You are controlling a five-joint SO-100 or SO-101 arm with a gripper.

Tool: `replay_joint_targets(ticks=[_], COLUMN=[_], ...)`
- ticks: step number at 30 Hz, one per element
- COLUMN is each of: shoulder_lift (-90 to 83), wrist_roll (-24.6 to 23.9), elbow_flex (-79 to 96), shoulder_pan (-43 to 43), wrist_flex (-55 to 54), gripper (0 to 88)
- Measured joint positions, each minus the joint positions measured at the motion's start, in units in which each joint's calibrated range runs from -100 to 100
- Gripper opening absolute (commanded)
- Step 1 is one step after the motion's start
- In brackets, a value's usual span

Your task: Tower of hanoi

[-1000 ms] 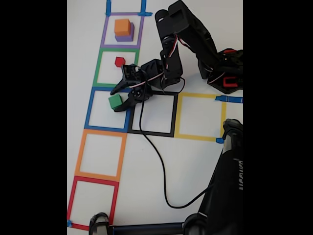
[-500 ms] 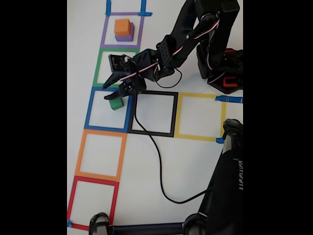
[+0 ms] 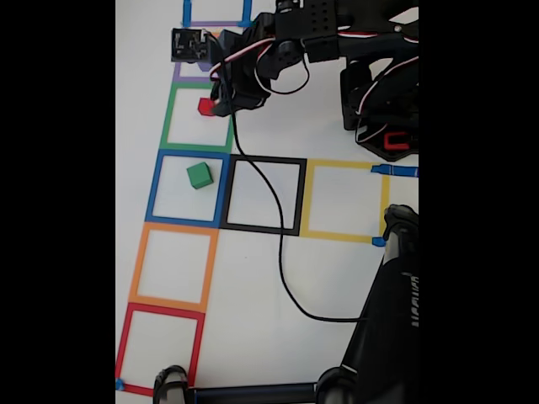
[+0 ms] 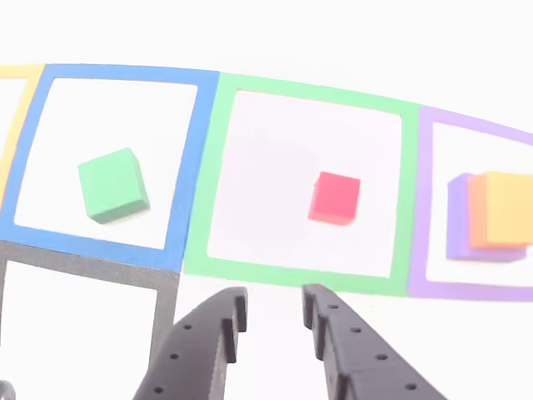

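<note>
Jaws of perforated black plastic stand narrowly parted, empty, near the matte red cube.

green cube | red cube | orange cube | purple cube | black gripper | white table

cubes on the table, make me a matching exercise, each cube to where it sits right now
Things:
1. green cube
2. red cube
3. orange cube
4. purple cube

Places:
A. on top of another cube
B. inside the green tape square
C. inside the blue tape square
D. in the purple tape square, under another cube

Pairs: 1-C, 2-B, 3-A, 4-D
</note>
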Motion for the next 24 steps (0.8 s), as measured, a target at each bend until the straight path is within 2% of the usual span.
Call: replay_joint_targets(ticks=[5,14,18,21,24], shoulder_lift=[-0.34,-0.25,-0.76,-3.21,-5.74], wrist_roll=[-0.36,0.0,-0.18,-0.36,-0.36], elbow_flex=[-12.48,-27.62,-25.32,-17.62,-7.88], shoulder_pan=[3.98,8.66,9.01,11.47,12.52], wrist_flex=[14.43,28.3,28.62,23.7,15.64], gripper=[2.4,2.5,3.2,5.1,13.2])
